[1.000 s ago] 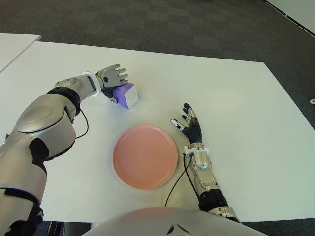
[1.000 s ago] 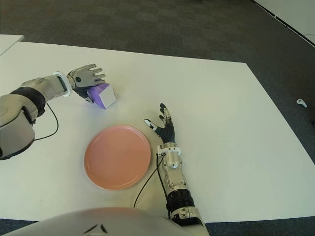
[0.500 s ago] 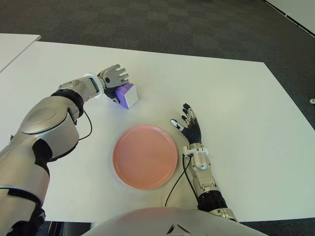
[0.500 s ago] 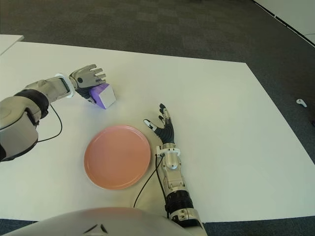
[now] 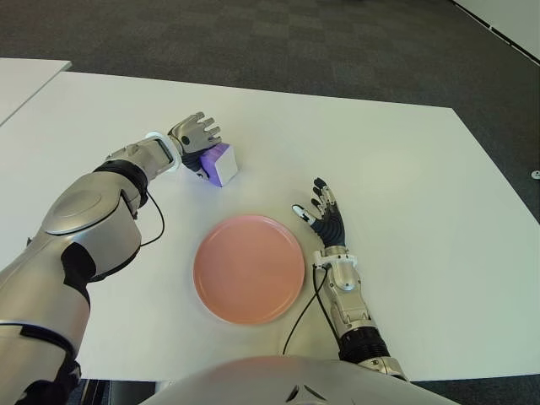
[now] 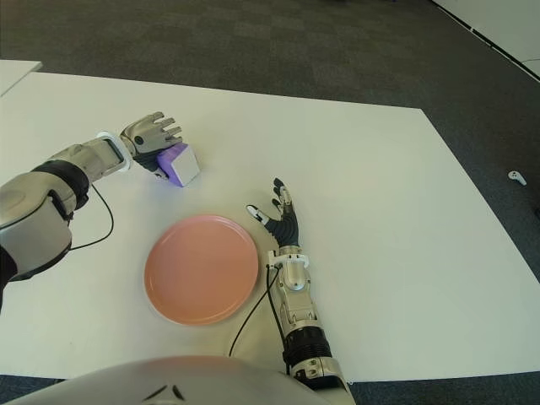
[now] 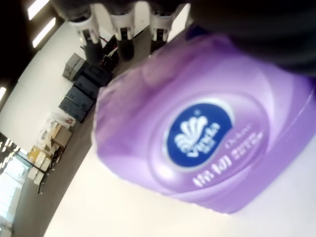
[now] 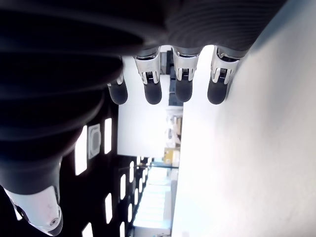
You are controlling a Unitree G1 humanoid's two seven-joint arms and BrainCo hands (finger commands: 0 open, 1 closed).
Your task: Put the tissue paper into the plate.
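Observation:
A purple tissue pack (image 5: 219,164) with a blue logo lies on the white table (image 5: 405,169), behind and left of the pink plate (image 5: 249,268). My left hand (image 5: 196,135) is right against the pack's far left side, its fingers reaching over the top. In the left wrist view the pack (image 7: 197,133) fills the frame below my palm, and the fingertips (image 7: 122,37) stretch past it without wrapping around it. My right hand (image 5: 324,216) shows beside the plate's right edge, fingers (image 8: 150,91) spread and holding nothing.
A thin black cable (image 5: 301,316) runs from my right wrist along the plate's near right edge. A second white table's corner (image 5: 25,80) shows at the far left. Dark carpet (image 5: 337,51) lies beyond the table's far edge.
My left forearm has swung slightly, bringing the hand a little closer over the pack. The pack, the plate and my right hand have stayed where they were.

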